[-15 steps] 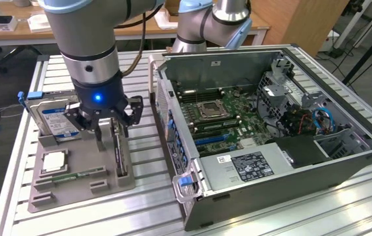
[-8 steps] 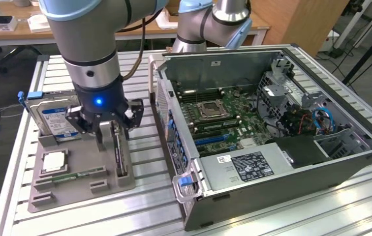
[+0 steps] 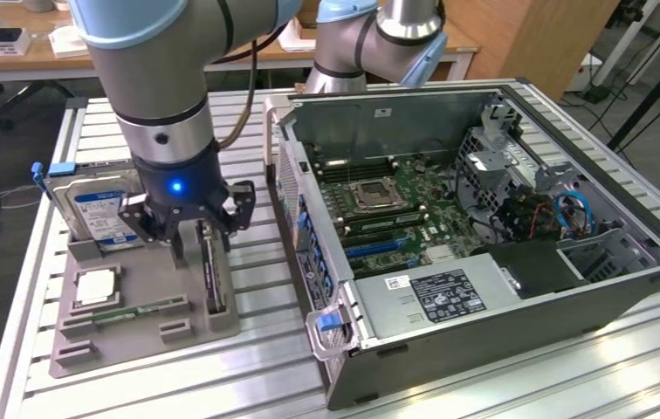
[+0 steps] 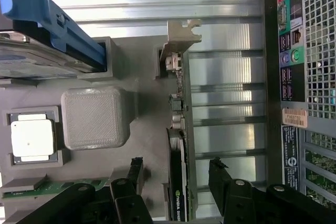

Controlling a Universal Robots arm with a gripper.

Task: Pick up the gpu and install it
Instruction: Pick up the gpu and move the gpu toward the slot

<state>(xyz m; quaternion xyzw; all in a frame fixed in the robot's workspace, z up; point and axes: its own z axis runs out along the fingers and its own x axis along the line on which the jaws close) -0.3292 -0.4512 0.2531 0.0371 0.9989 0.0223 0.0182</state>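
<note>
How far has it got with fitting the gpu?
Nothing done yet: the gpu stands on edge in the tray, outside the case. In hand: open fingers straddle it, not gripping. Left: lifting it and seating it in the case.

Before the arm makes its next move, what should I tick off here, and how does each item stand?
1. Gripper open: ok, the jaws stand wide.
2. Fingers straddle the gpu: ok, one on each side with a gap at both.
3. Gpu upright in its tray slot: ok, it stands on edge.
4. Hard drive clear of the fingers: ok.
5. Case open: ok, the side is off.
6. Free slot on the motherboard: cannot tell.
</note>
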